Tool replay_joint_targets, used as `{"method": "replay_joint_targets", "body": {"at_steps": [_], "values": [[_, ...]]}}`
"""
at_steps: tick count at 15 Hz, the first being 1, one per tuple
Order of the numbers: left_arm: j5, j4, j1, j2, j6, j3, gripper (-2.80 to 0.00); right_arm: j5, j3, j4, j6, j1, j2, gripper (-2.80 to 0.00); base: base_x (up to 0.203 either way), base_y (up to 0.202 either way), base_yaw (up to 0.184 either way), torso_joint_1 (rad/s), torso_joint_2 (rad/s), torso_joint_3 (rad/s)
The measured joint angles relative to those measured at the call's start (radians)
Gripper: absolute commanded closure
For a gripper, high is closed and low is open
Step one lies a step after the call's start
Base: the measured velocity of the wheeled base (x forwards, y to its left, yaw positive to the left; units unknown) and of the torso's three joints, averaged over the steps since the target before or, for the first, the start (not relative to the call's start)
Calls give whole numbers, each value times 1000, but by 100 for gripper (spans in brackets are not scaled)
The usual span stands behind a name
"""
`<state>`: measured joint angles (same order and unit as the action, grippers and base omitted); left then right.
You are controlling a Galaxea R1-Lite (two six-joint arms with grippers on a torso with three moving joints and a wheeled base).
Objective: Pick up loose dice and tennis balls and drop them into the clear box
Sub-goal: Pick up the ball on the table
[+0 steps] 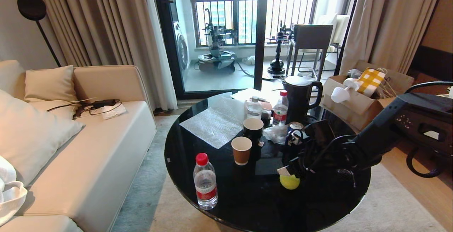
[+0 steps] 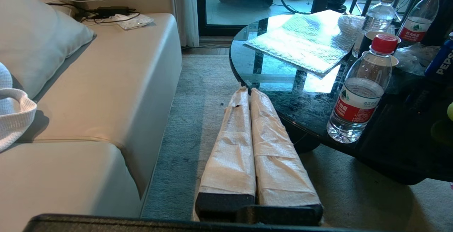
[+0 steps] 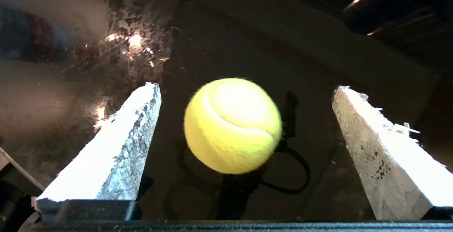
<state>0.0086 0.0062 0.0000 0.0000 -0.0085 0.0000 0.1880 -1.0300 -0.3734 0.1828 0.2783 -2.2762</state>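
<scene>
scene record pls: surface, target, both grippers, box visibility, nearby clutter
surface: round black glass table
target: tennis ball on the table near its front edge
right gripper: open, fingers either side of the ball, not touching
left gripper: shut, parked over the carpet beside the table
clear box: not visible in any view
clutter: water bottle, paper cup, black kettle

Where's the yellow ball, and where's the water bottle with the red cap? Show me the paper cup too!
tennis ball (image 3: pixel 233 125): right wrist view, middle of its fuzzy face.
water bottle (image 1: pixel 205 184): head view, on its red-and-white label.
paper cup (image 1: pixel 241 152): head view, on its brown side.
</scene>
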Motion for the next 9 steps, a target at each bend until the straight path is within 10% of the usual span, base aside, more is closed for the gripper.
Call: {"method": "replay_joint_targets", "body": {"at_steps": [9], "values": [[1,0,0,0,0,0,0,-3,-28,-32,23,4,-65,-280,0,0,0,0,0,0]]}}
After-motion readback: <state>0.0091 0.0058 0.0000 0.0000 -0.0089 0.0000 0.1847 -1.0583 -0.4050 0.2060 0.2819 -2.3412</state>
